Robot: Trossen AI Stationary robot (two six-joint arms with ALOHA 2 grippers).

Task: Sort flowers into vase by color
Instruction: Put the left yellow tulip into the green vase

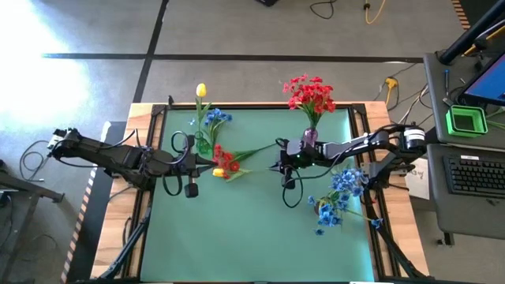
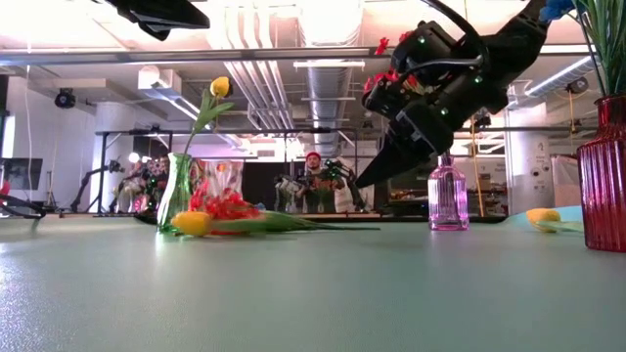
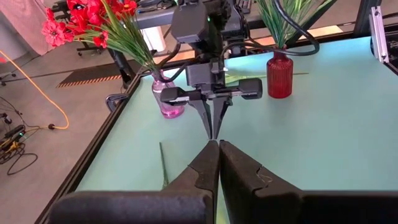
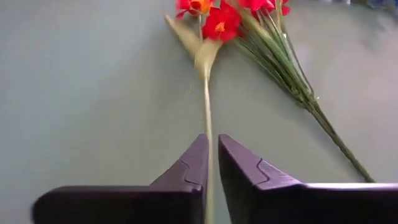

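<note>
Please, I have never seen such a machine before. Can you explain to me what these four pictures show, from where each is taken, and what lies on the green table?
It is a robot with two dark arms, each ending in two fingers. One picture looks down from above, one looks level across the table, and one comes from each wrist. The right gripper has its fingers nearly shut above the thin green stem of a yellow tulip lying beside loose red flowers on the green table. The left gripper is shut and holds nothing. Three vases stand there: red flowers in a pink vase, a yellow tulip in a clear one, and blue flowers in a red vase.
</note>
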